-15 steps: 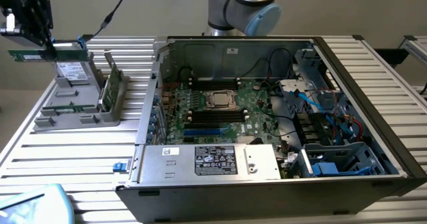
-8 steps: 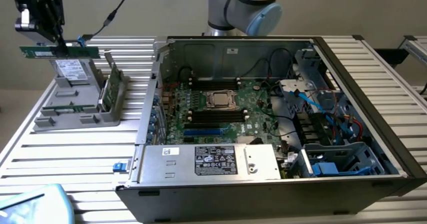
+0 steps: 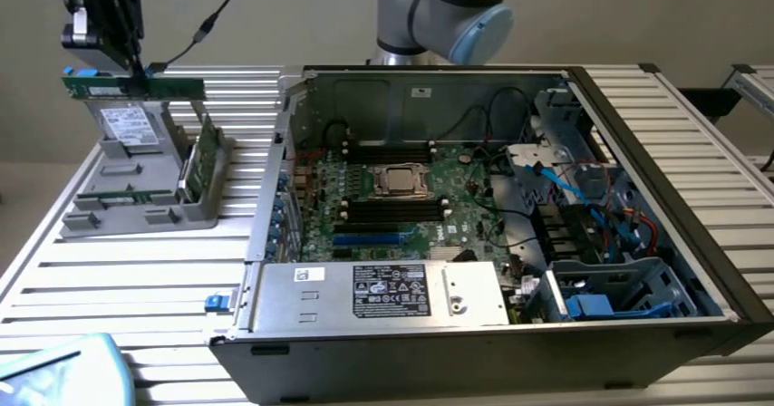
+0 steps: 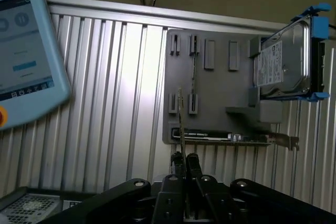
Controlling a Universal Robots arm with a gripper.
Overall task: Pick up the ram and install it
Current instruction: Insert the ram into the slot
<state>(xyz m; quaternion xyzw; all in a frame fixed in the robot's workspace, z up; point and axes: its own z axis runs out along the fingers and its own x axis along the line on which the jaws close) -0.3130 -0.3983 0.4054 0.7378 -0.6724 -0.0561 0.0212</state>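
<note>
Open computer case (image 3: pixel 484 365) takes up the near side of the table (image 3: pixel 145 279); well off to the exterior view's left stands a grey parts holder (image 3: pixel 133 211) with 1 hard drive (image 3: pixel 127 123); above it the gripper (image 3: pixel 130 69) is clamped on the ram (image 3: pixel 169 89), held level

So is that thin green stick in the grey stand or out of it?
Out: the ram hangs above the grey stand, pinched in the gripper, clear of the stand's slots.
</note>
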